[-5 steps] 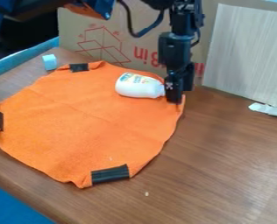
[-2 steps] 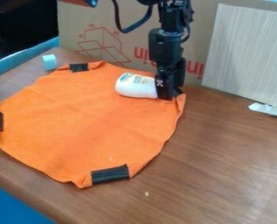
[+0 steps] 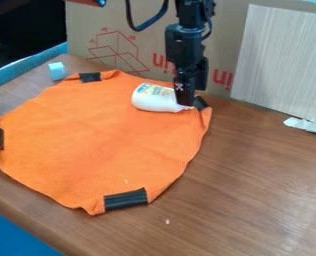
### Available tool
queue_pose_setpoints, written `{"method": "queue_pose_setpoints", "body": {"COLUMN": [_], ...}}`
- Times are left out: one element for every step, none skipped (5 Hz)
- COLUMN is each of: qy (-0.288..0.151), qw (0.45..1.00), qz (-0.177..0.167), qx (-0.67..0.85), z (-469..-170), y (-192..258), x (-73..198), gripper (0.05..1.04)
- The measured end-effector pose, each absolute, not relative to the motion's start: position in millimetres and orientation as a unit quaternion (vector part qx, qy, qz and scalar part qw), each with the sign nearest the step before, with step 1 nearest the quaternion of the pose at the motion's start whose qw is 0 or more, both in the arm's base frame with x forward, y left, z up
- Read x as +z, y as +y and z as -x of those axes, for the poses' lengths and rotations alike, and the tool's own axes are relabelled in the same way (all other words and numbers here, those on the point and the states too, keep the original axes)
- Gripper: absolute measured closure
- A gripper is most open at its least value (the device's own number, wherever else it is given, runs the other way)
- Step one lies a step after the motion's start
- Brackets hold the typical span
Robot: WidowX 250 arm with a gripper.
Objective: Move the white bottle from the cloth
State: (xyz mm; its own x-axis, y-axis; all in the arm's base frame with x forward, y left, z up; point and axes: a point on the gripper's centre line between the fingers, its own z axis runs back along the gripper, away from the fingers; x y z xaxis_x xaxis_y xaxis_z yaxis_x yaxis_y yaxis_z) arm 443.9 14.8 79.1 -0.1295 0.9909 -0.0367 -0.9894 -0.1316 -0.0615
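One white bottle [image 3: 154, 98] lies on its side atop the orange cloth [image 3: 97, 140], just left of the black pincer [image 3: 185, 102], narrow end pointing right toward it; whether the pincer is open or closed cannot be told.

The bottle [image 3: 154, 98] lies on its side on the orange cloth [image 3: 100, 140], close to the cloth's far right edge. The gripper [image 3: 185, 100] hangs down at the bottle's right end; whether they touch is unclear. Black tape [image 3: 125, 199] marks the cloth's edge on the brown table [image 3: 254, 185]. Cardboard [image 3: 140, 35] and a pale panel [image 3: 281, 60] stand behind
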Motion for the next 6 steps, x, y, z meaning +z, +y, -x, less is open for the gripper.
{"method": "queue_pose_setpoints", "body": {"qy": [-0.022, -0.029, -0.035, -0.031, -0.006, 0.025], "qw": [0.661, 0.663, 0.663, 0.669, 0.671, 0.691], "qz": [0.035, 0.022, 0.025, 0.022, 0.028, 0.066], "qx": [0.749, 0.748, 0.747, 0.743, 0.741, 0.719], "z": [-446, -440, -435, -432, -428, -429], "y": [18, 22, 23, 22, 18, 5], "x": [73, 60, 65, 61, 65, 99], "gripper": [0.4, 0.692, 0.759, 0.759, 0.759, 0.759]}}
